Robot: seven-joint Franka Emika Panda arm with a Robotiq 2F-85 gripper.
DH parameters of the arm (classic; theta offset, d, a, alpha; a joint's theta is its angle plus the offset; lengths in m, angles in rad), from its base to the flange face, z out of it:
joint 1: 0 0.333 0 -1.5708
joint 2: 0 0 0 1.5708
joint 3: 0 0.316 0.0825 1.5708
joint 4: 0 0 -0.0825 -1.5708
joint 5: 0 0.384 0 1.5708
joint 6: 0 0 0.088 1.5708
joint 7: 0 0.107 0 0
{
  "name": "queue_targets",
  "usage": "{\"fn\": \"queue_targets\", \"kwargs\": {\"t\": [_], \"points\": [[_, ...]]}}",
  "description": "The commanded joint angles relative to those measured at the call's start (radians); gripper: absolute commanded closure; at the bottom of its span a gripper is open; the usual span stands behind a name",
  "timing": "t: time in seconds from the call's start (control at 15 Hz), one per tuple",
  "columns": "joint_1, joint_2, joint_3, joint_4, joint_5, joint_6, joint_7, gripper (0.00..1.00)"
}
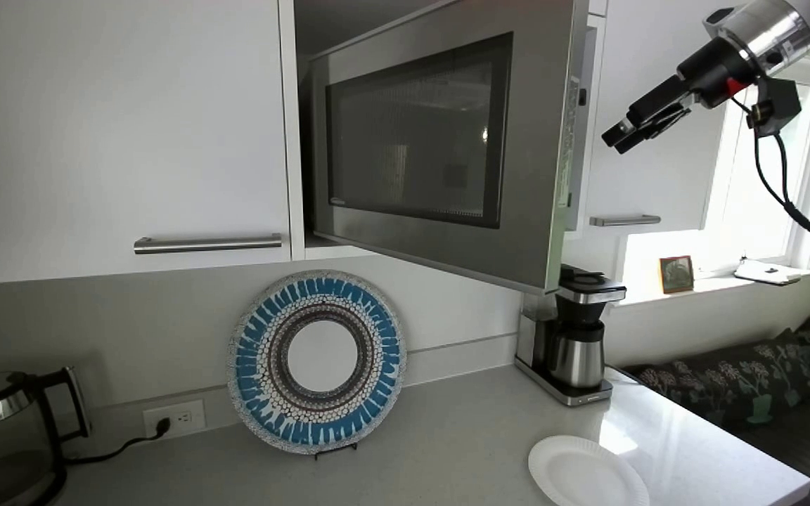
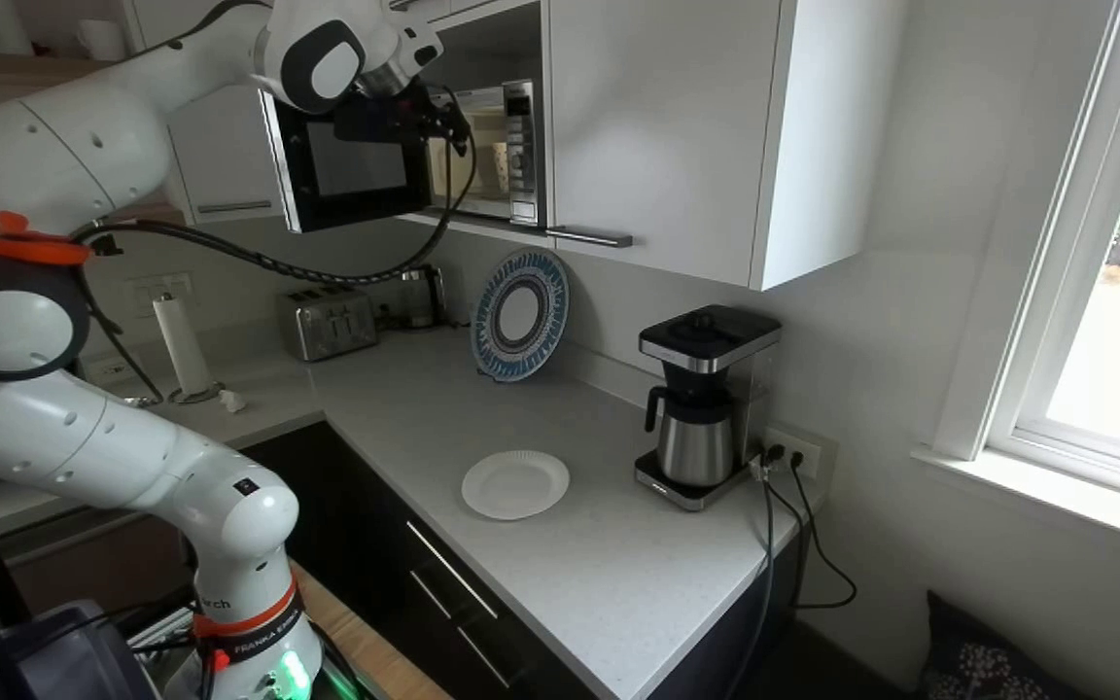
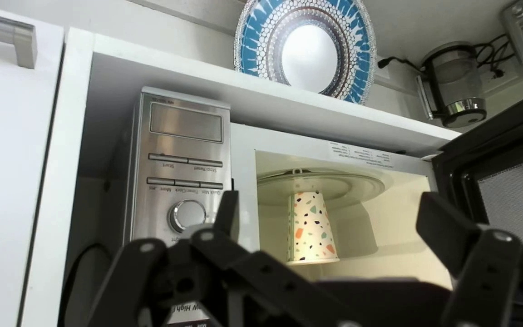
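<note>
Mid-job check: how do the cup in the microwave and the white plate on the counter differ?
Look: the cup carries coloured speckles; the plate is plain white.
Shape: the cup is tall and tapered, the plate flat and wide.
Place: the cup stands upright on the turntable inside the microwave; the plate lies on the counter.
Shared: both are round and pale-based, and the open hand holds neither.

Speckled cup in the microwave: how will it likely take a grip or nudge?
The cup looks like thin printed paper, so squeezing hard would probably dent it. It narrows toward its base on the turntable, so a high push could tip it. Its inside is hidden, so weight is uncertain.
</note>
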Motion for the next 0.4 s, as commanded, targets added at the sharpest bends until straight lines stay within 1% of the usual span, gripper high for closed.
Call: {"fn": "queue_targets", "kwargs": {"t": [0.0,0.07,0.33], "points": [[0.033,-0.064,-0.028,-0.063,0.011,0.017,-0.013,0.0],[0.025,-0.019,-0.018,-0.012,-0.011,0.001,0.006,0.0],[0.031,-0.041,-0.025,-0.027,-0.008,0.001,0.005,0.0]]}}
